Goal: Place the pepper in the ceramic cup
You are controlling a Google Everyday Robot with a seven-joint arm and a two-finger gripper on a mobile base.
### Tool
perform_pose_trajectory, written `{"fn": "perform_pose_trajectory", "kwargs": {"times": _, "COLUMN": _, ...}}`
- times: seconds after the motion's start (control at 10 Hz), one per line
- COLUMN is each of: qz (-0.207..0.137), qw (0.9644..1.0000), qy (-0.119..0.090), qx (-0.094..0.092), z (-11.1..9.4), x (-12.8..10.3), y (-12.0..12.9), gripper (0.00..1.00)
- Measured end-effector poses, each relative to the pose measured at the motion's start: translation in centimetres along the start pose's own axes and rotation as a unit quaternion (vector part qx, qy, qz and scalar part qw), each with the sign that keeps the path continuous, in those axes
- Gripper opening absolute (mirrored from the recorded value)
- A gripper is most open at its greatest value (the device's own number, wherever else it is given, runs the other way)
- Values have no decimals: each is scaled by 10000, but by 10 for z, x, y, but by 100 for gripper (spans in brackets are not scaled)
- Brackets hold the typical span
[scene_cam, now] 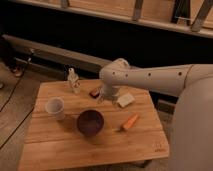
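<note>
The orange pepper (130, 121) lies on the wooden table (95, 145), right of the dark purple bowl (90, 122). The white ceramic cup (55, 107) stands upright at the table's left side. My gripper (106, 96) hangs from the white arm over the back middle of the table, between a small dark object and the pale block. It is above and left of the pepper, apart from it, and far right of the cup. It holds nothing that I can see.
A pale rectangular block (125, 99) lies at the back right. A small pale figurine-like bottle (74, 81) stands at the back left. A small dark red object (94, 92) lies beside the gripper. A dark bench or shelf runs behind the table.
</note>
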Motion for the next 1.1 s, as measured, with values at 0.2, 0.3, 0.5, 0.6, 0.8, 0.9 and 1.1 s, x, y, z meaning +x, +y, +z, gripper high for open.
{"fn": "perform_pose_trajectory", "kwargs": {"times": 0.2, "qz": 427, "qw": 9990, "qy": 109, "qx": 101, "z": 9, "x": 6, "y": -44, "gripper": 65}}
{"fn": "perform_pose_trajectory", "kwargs": {"times": 0.3, "qz": 567, "qw": 9980, "qy": 183, "qx": 187, "z": 13, "x": 10, "y": -56, "gripper": 65}}
{"fn": "perform_pose_trajectory", "kwargs": {"times": 0.5, "qz": 822, "qw": 9951, "qy": 369, "qx": 400, "z": 20, "x": 18, "y": -72, "gripper": 65}}
{"fn": "perform_pose_trajectory", "kwargs": {"times": 0.6, "qz": 942, "qw": 9933, "qy": 447, "qx": 496, "z": 24, "x": 19, "y": -75, "gripper": 65}}
{"fn": "perform_pose_trajectory", "kwargs": {"times": 0.8, "qz": 1323, "qw": 9877, "qy": 554, "qx": 620, "z": 35, "x": 12, "y": -76, "gripper": 65}}
{"fn": "perform_pose_trajectory", "kwargs": {"times": 0.9, "qz": 1498, "qw": 9852, "qy": 566, "qx": 612, "z": 39, "x": 5, "y": -76, "gripper": 65}}
{"fn": "perform_pose_trajectory", "kwargs": {"times": 1.1, "qz": 1764, "qw": 9812, "qy": 592, "qx": 508, "z": 51, "x": -8, "y": -75, "gripper": 65}}
